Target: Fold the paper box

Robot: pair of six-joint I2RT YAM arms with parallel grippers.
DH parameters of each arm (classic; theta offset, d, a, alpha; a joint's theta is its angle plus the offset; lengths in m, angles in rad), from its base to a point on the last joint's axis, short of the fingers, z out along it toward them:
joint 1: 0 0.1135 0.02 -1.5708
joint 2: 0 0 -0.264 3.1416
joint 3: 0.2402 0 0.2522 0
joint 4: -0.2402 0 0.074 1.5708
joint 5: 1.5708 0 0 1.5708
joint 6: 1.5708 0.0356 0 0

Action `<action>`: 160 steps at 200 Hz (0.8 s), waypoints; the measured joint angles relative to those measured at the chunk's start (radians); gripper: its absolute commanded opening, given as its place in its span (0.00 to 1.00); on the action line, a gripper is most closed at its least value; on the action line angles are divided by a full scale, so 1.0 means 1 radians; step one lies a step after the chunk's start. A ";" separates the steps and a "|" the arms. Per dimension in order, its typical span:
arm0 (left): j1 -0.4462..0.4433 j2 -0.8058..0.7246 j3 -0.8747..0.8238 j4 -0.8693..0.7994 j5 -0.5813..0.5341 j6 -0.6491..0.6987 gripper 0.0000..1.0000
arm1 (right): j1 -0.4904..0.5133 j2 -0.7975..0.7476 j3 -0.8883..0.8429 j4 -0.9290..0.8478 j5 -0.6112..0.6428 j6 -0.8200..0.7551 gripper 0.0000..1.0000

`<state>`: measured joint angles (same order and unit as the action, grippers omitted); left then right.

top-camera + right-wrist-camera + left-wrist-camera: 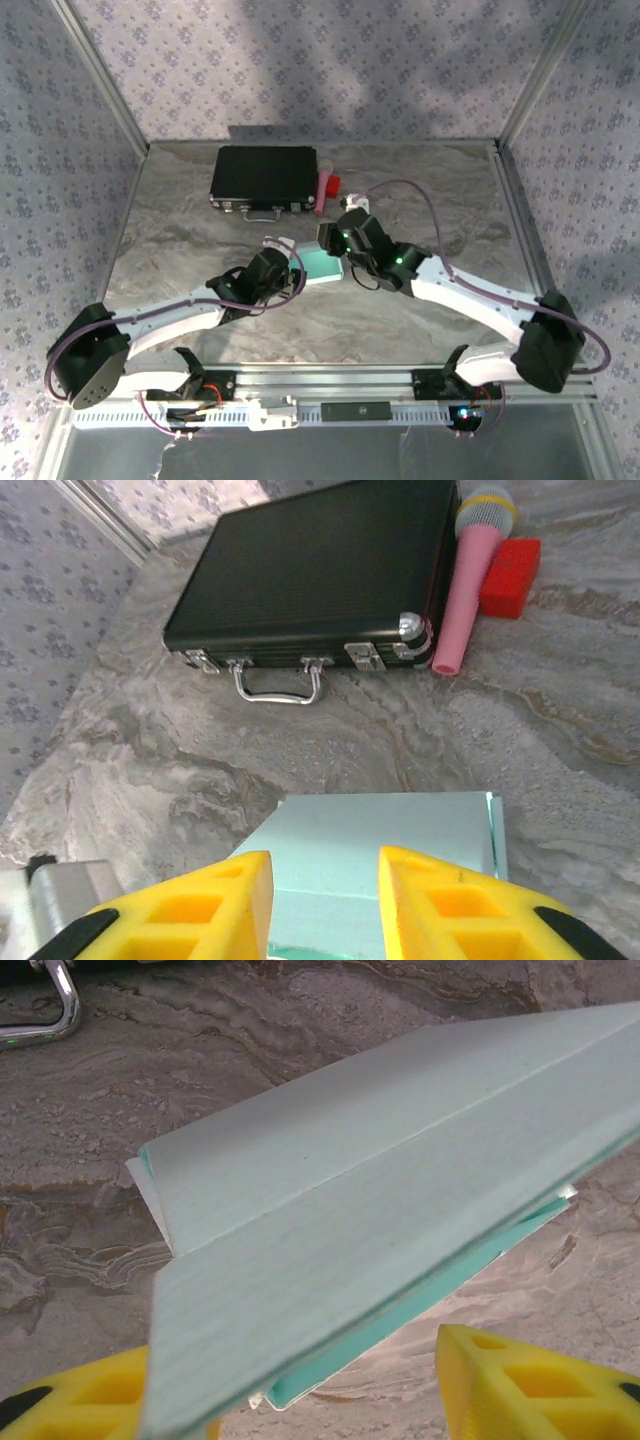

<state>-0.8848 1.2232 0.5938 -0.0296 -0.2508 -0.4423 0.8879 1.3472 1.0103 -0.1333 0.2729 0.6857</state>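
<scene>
The paper box is pale light-blue card, partly folded, lying mid-table between my two grippers. In the left wrist view the paper box slants across the frame as creased panels with a teal inner edge below. The left gripper is open, its yellow fingers wide apart, the card overlapping the left one. The left gripper sits at the box's left end. The right gripper is at its far right corner. The right gripper is closing well above the box's top panel.
A black case with a metal handle lies at the back. Beside it are a pink microphone and a red block. Metal frame posts edge the marbled table.
</scene>
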 measured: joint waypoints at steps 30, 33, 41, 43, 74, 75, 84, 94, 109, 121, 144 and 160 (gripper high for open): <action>-0.001 -0.034 -0.002 -0.034 0.003 -0.016 0.69 | 0.001 0.084 0.045 -0.021 -0.002 0.011 0.31; -0.001 -0.041 -0.002 -0.037 0.004 -0.016 0.69 | 0.001 0.089 0.048 -0.022 -0.002 0.011 0.31; -0.002 -0.059 -0.005 -0.047 0.004 -0.020 0.71 | 0.001 0.104 0.061 -0.027 -0.002 0.014 0.30; -0.002 -0.062 -0.005 -0.047 0.004 -0.021 0.71 | 0.001 0.108 0.065 -0.028 -0.002 0.015 0.30; -0.002 -0.100 -0.010 -0.074 0.031 -0.029 0.72 | 0.005 0.156 0.107 -0.035 -0.014 0.030 0.28; -0.002 -0.100 -0.010 -0.075 0.032 -0.030 0.72 | 0.005 0.157 0.107 -0.035 -0.014 0.030 0.28; -0.002 -0.100 -0.010 -0.085 0.039 -0.033 0.72 | 0.009 0.167 0.108 -0.036 -0.018 0.033 0.28; -0.002 -0.102 -0.010 -0.097 0.046 -0.039 0.71 | 0.013 0.179 0.108 -0.037 -0.021 0.035 0.27; -0.002 -0.124 -0.011 -0.117 0.056 -0.050 0.70 | 0.017 0.195 0.108 -0.037 -0.025 0.038 0.27; -0.002 -0.163 -0.011 -0.137 0.064 -0.063 0.69 | 0.018 0.202 0.108 -0.037 -0.028 0.040 0.27; -0.002 -0.262 0.007 -0.211 0.067 -0.097 0.65 | 0.018 0.207 0.108 -0.037 -0.028 0.041 0.27; -0.002 -0.304 0.052 -0.286 0.066 -0.125 0.64 | 0.018 0.207 0.108 -0.036 -0.028 0.041 0.27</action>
<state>-0.8867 0.9192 0.6456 -0.3161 -0.1848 -0.5674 0.9058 1.5543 1.1179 -0.1696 0.2447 0.7269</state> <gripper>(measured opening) 0.648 0.268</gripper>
